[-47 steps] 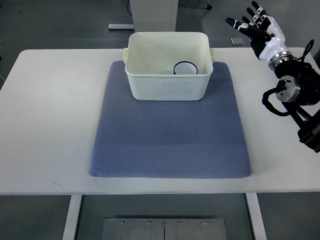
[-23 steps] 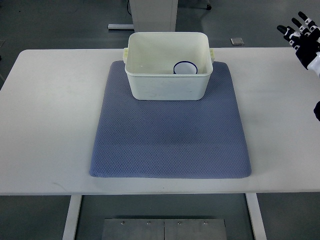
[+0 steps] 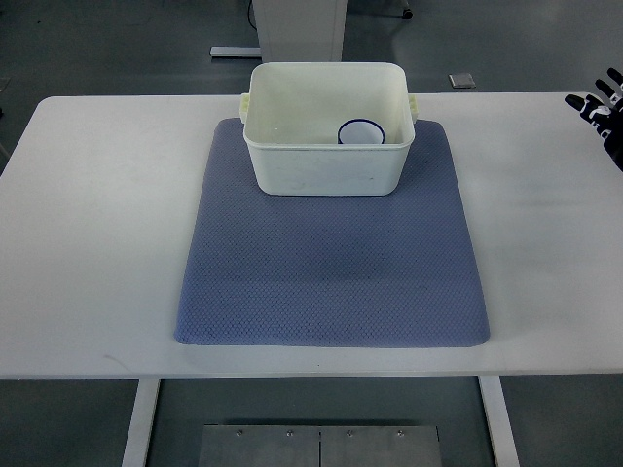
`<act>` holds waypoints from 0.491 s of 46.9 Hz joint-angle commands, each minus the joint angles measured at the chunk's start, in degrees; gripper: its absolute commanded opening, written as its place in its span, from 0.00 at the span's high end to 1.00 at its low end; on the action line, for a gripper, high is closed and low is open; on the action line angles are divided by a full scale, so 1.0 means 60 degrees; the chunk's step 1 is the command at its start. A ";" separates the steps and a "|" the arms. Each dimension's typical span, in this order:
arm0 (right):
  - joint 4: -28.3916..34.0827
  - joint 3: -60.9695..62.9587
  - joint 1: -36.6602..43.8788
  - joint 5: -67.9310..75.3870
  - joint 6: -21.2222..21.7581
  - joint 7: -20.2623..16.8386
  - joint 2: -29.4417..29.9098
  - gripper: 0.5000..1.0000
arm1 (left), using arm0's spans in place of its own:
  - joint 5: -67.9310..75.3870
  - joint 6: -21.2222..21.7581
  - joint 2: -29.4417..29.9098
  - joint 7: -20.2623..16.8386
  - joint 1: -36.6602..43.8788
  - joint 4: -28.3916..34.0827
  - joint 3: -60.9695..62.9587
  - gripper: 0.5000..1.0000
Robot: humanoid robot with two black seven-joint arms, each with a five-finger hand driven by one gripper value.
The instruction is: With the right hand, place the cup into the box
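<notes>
Only right hand (image 3: 605,112) fingertips, edge-cropped

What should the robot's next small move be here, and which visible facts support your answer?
Probably just finish pulling the right hand off past the table's right edge. The cup already sits inside the box on the mat, and the hand holds nothing.

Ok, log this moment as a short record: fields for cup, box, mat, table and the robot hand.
cup: white with a blue rim, upright inside the box, right of centre
box: cream tub, on the mat's far end
mat: blue-grey, flat on the table
table: white
right robot hand: only fingertips at the right edge, holding nothing visible
left robot hand: not in view
</notes>
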 commanded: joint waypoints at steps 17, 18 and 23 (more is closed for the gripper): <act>0.0007 0.0082 -0.0440 0.0030 0.0026 0.0538 0.0185 0.00 | 0.0003 0.0013 0.0000 -0.0002 -0.0001 0.0003 0.0000 0.00; 0.0007 0.0082 -0.0484 0.0030 0.0026 0.0567 0.0200 0.00 | -0.0011 -0.0001 0.0000 -0.0002 -0.0001 0.0003 0.0000 0.00; 0.0051 0.0096 -0.0733 0.0044 0.0041 0.0699 0.0419 0.00 | 0.0003 -0.0001 0.0000 -0.0002 -0.0001 0.0003 0.0000 0.00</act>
